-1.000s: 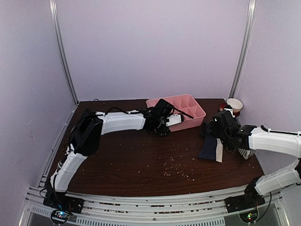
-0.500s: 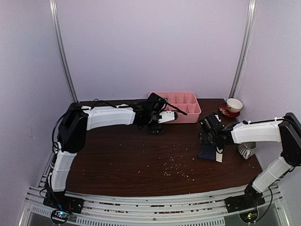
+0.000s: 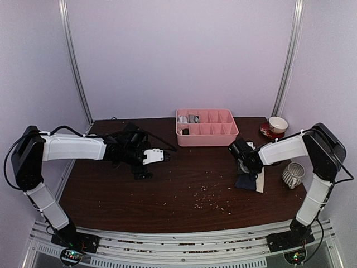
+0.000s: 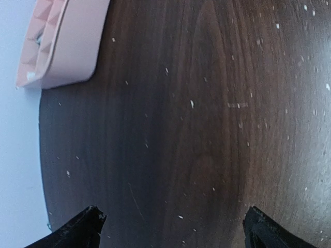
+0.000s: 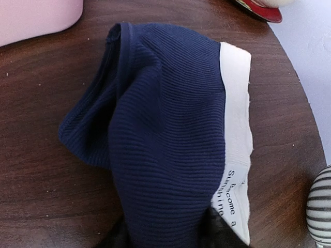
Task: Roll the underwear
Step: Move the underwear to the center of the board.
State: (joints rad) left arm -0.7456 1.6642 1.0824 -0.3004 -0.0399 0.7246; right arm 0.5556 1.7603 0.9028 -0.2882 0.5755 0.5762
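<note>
The right claw (image 5: 168, 233) is partly closed, its two dark fingers (image 5: 220, 231) standing close against either side of the near end of the navy underwear (image 5: 165, 134); whether they actually pinch the cloth I cannot tell. That garment lies bunched on the bench (image 5: 41, 181), its cream waistband (image 5: 235, 129) along the right edge, with a striped cup (image 5: 320, 206) just beyond it and a red saucer (image 5: 258, 8) further off. The left claw (image 4: 173, 232) hangs spread wide over bare, crumb-speckled wood, holding nothing. The pink tray (image 3: 223, 135) stands at the back of the bench, a few small items tucked into its left compartments.
</note>
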